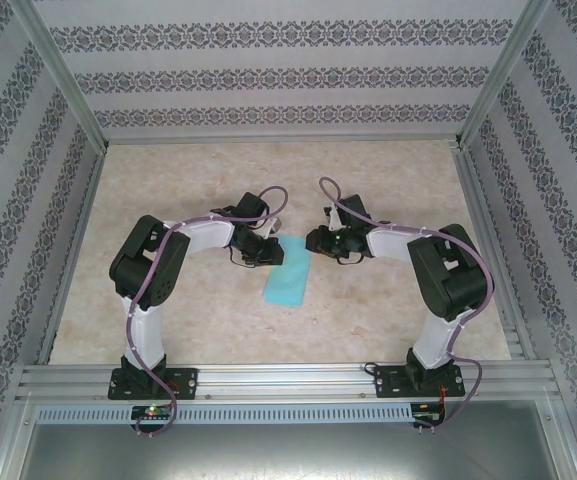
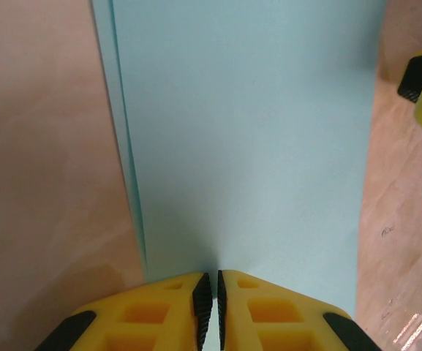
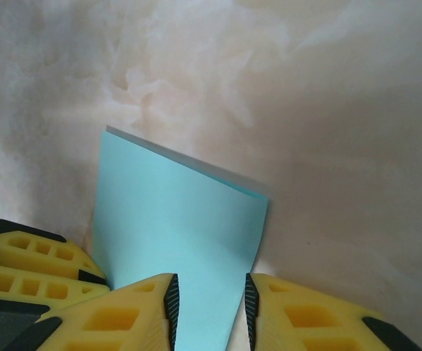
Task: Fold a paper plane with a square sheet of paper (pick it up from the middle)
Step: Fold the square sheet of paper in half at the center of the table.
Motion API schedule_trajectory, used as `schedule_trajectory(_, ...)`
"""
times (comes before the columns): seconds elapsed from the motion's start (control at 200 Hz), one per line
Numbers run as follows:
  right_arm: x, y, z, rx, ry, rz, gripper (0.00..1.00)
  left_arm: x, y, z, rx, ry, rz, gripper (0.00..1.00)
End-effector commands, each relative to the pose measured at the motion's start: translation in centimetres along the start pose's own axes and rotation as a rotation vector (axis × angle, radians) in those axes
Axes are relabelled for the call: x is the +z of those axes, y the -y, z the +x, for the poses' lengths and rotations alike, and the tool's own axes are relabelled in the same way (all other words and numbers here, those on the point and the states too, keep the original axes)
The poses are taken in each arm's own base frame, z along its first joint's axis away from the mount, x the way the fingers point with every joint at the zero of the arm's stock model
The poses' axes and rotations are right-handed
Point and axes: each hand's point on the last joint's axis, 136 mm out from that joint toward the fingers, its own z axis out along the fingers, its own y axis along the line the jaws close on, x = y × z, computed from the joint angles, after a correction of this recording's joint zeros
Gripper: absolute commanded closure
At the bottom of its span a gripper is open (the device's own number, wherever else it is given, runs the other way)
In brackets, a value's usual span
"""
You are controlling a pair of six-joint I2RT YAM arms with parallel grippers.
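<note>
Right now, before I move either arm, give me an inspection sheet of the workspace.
Surface: marbled beige table.
Job's things: paper, folded double into a strip, at the table's centre.
Clutter: nothing seen.
Grippers: left claw shut on the paper's edge; right claw open, the paper's end beyond its jaws.
Cables: purple cables run along both arms, off the paper.
Surroundings: patterned walls, metal frame.
</note>
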Motion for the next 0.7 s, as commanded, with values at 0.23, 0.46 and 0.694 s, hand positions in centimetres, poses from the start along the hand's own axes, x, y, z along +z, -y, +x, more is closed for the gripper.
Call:
schedule_trajectory(0.23,0.0,-1.1,3.1,0.04,-0.064,0.014,0.66,2.5,-8.6,7.1,-0.11,-0.209,-0.29,0.8)
schedule_trajectory(0.46,-1.5,-1.2,6.0,0.081,-0.085,0.025,0.62,2.5,-8.7,7.2,-0.111,-0.211,-0.291,0.8)
schedule_trajectory(0.694,-2.0,-2.3,8.9,0.123,-0.112,-0.017,0.59,2.6,-8.7,7.2,-0.11,-0.212,-0.287,0.8)
